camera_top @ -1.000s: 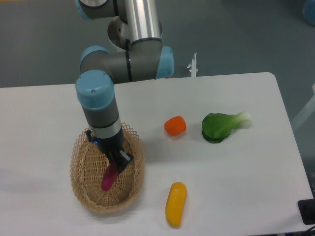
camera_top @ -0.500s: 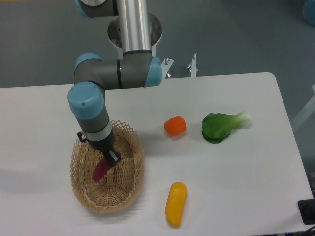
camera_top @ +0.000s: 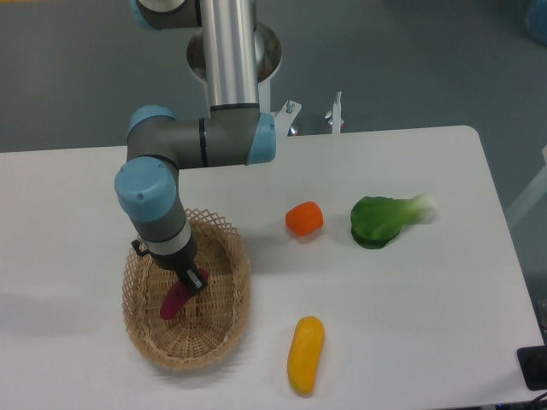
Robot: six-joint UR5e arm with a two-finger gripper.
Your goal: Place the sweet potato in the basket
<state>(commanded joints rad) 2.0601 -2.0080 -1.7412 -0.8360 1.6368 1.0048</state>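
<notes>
Fixed camera view: the arm reaches down into the oval woven wicker basket (camera_top: 224,295) near the desk's front-left corner.

The two-finger gripper (camera_top: 190,280) sits inside the basket, clamped on the upper end of the small slender magenta-purple sweet potato (camera_top: 175,301), which hangs tilted over the basket's floor; whether its tip touches the weave cannot be told. Right of the basket, a long yellow-orange oblong vegetable (camera_top: 305,354) lies near the white desk's (camera_top: 427,290) front edge. A short orange chunk (camera_top: 304,219) rests near the middle, and a green leafy vegetable (camera_top: 386,217) lies towards the right edge.
</notes>
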